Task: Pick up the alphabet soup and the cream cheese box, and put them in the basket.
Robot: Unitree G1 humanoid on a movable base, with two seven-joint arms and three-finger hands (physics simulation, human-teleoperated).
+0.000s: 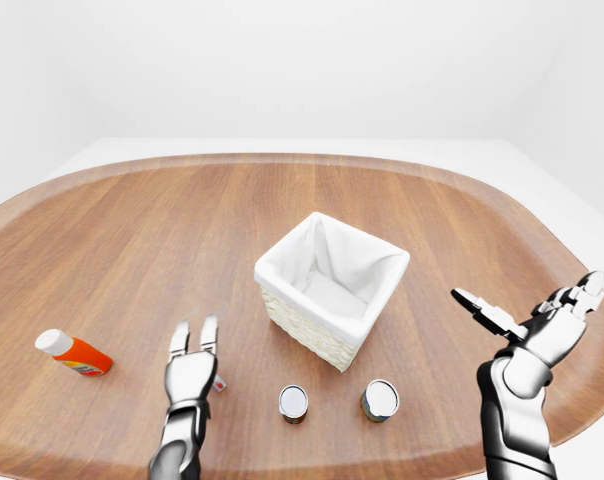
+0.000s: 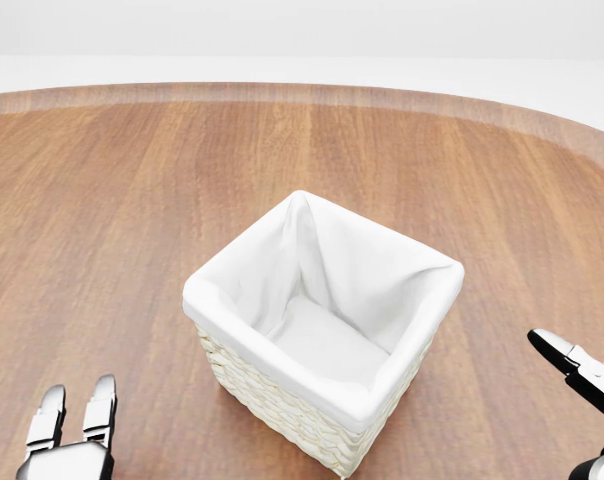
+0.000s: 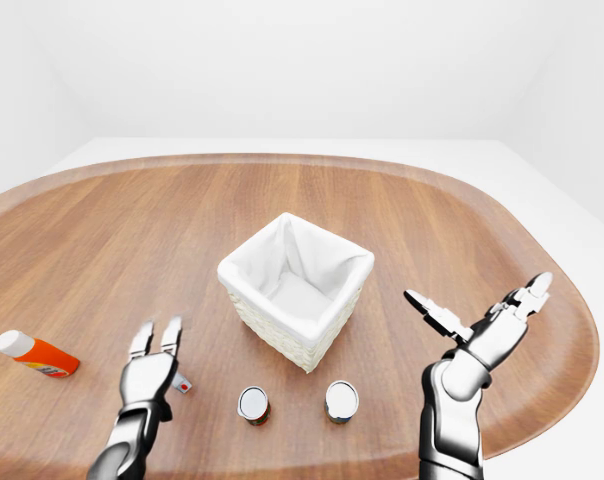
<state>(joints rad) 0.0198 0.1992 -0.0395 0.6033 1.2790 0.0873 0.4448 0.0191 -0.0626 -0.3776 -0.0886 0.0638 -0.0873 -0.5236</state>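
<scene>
**Pre-grasp — both hands empty, nothing in the basket**

Basket (image 1: 331, 290) sits mid-worktop (image 1: 132, 230), its white liner empty. Left hand (image 1: 191, 372) hovers with fingers spread, holding nothing; right hand (image 1: 527, 325) raised at 4 o'clock of the basket, wide open, empty.

Count: two upright cans (image 1: 293, 402) (image 1: 379, 399) at 6 o'clock of the basket — which one is the alphabet soup, cannot tell. One orange bottle (image 1: 72, 353) at 8 o'clock. One small boxlike item (image 3: 183, 384) beside the left hand, possibly the cream cheese.

Judged step: approach. Next: lower the left hand to the small boxlike item.

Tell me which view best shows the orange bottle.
The left-eye view: the orange bottle lies whole on the table, left of the left hand. The right-eye view shows it nearer the left edge. The head view misses it.
</scene>
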